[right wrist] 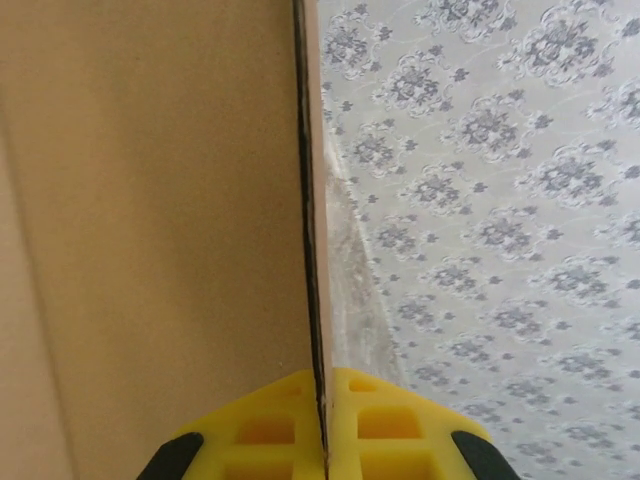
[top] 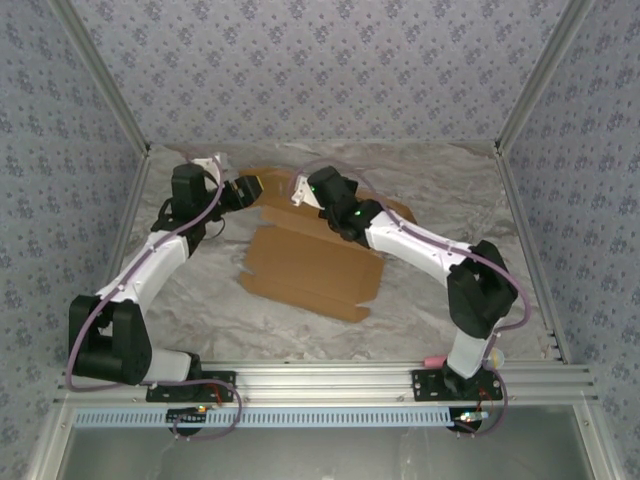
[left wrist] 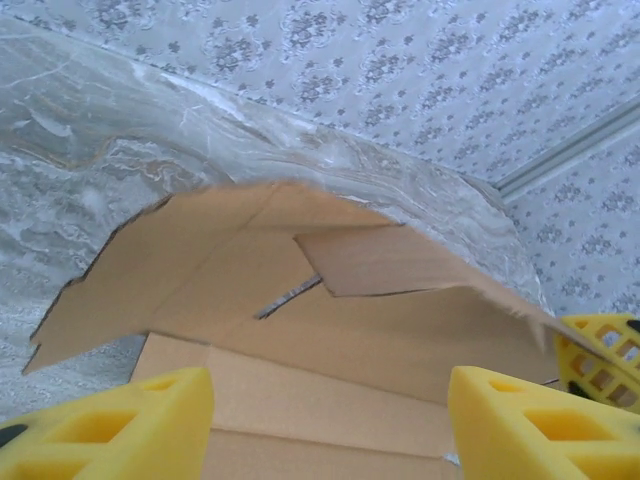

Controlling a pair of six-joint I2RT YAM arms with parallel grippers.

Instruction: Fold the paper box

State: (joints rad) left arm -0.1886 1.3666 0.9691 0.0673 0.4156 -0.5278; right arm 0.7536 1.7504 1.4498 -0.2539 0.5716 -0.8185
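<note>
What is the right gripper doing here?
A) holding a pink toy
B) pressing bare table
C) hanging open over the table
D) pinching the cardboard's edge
D: the right wrist view shows the right gripper shut on the thin edge of the paper box.

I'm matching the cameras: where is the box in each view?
Top external: box centre.
Left wrist: box centre, flap raised, beyond the left end effector.
Right wrist: box left half, edge pinched by the right end effector.
Shared landmark: patterned wall.
</note>
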